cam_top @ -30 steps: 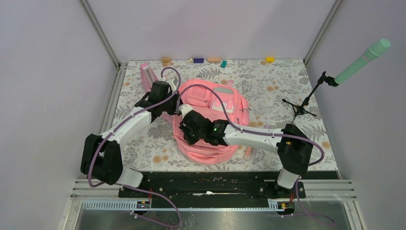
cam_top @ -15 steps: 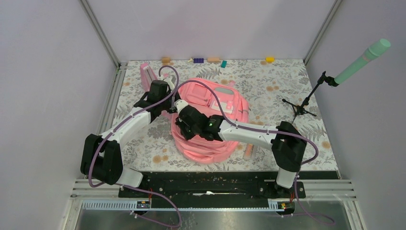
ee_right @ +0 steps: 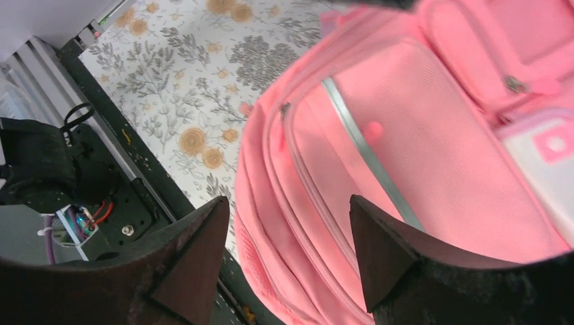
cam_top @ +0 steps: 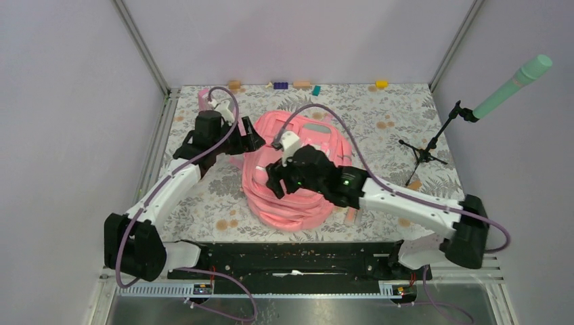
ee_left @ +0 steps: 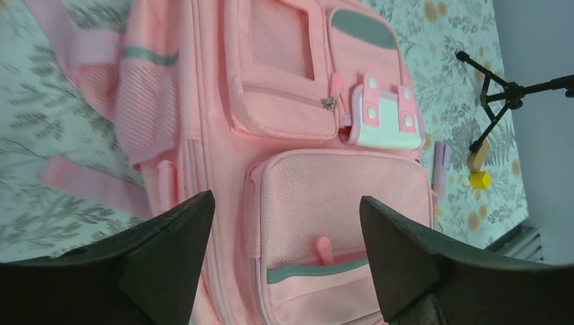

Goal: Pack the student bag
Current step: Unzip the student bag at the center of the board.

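The student bag [cam_top: 288, 211] lies flat in the middle of the table, pink with grey-white trim, pockets facing up. My left gripper [cam_top: 249, 141] hovers at its left edge, jaws wide apart and empty. In the left wrist view the mesh pocket [ee_left: 338, 196] of the student bag [ee_left: 210, 101] shows between the black fingers [ee_left: 169, 257], below the left gripper [ee_left: 288, 261]. My right gripper [cam_top: 276, 181] hangs over the bag's near-left part, open and empty. The right wrist view has the right gripper [ee_right: 288, 261] above the zip seams of the student bag [ee_right: 406, 156].
A microphone tripod [cam_top: 422, 152] with a green foam head [cam_top: 514, 84] stands at the right. Small blocks [cam_top: 281, 85] line the far edge. A pink triangular stand [cam_top: 205, 101] sits behind the left arm. A pink strip [cam_top: 350, 215] lies at the bag's near right.
Both grippers went from shut to open. The left gripper rose a little, still at the bag's left edge. The right arm swung its elbow out to the right and its gripper rose a little.
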You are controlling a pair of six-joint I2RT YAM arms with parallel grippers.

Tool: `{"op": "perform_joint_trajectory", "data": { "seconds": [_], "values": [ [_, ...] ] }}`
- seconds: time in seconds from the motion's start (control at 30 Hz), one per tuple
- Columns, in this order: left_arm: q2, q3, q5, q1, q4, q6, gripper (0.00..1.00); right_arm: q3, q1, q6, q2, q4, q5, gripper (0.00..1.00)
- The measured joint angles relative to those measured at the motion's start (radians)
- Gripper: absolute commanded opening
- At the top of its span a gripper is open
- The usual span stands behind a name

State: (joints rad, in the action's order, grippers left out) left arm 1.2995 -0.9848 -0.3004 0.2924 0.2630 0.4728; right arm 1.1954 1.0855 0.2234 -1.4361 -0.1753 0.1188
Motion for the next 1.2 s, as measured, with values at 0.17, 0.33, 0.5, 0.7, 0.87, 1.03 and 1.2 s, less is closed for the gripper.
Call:
{"op": "perform_joint_trajectory", "data": {
  "seconds": [0.17, 0.33, 0.5, 0.7, 0.87, 1.03, 1.2],
  "values": [
    [-0.095, -0.01, 0.027, 0.011, 0.034, -0.113, 0.81, -0.137, -0.039, 0.012, 0.197, -0.042, 0.045, 0.81],
    [-0.142, -0.028, 0.066, 0.231, 0.105, -0.351, 0.82, -0.268, -0.169, 0.064, 0.335, -0.105, 0.074, 0.89],
    [-0.192, -0.003, 0.075, 0.448, 0.152, -0.576, 0.86, -0.408, -0.319, 0.132, 0.517, -0.143, 0.082, 0.93],
    [-0.182, 0.057, 0.204, 0.606, 0.189, -0.755, 0.9, -0.497, -0.435, 0.146, 0.697, -0.156, 0.071, 0.94],
    [-0.119, 0.069, 0.307, 0.653, 0.198, -0.819, 0.94, -0.534, -0.457, 0.154, 0.732, -0.156, 0.04, 0.93],
    [-0.04, 0.069, 0.454, 0.677, 0.183, -0.847, 0.87, -0.58, -0.458, 0.167, 0.743, -0.157, 0.027, 0.91],
    [-0.024, 0.073, 0.554, 0.677, 0.132, -0.853, 0.77, -0.601, -0.458, 0.177, 0.775, -0.157, 0.026, 0.91]
  ]
}}
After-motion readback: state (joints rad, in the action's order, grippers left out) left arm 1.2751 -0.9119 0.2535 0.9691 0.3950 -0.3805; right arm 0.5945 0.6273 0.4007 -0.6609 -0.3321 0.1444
